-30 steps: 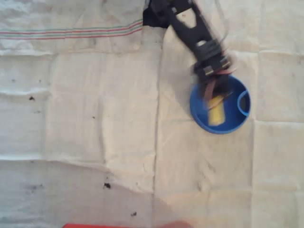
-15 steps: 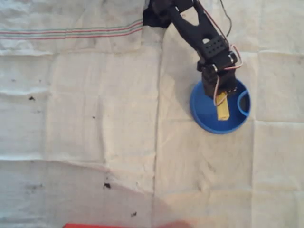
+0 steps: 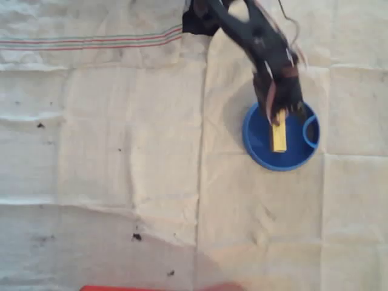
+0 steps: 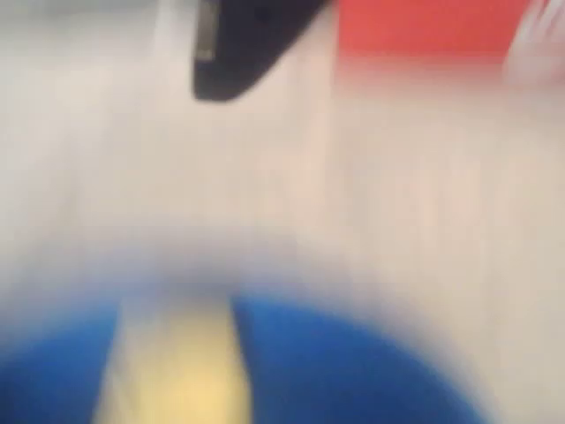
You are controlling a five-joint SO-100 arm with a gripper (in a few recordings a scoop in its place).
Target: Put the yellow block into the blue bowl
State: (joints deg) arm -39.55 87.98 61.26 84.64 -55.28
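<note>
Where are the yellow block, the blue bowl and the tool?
yellow block [image 3: 279,134]: overhead view, middle of its top face.
blue bowl [image 3: 254,145]: overhead view, left inner wall.
tool [image 3: 285,108]: overhead view, blurred tip above the block.

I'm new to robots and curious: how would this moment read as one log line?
stage: placing | pale-yellow rectangular block: inside round blue plastic bowl | black two-finger gripper: above bowl's upper rim, at block's end, jaw state unclear | wrist view: blurred

yellow block [image 3: 279,131] — now straighter, bowl-centred
</note>
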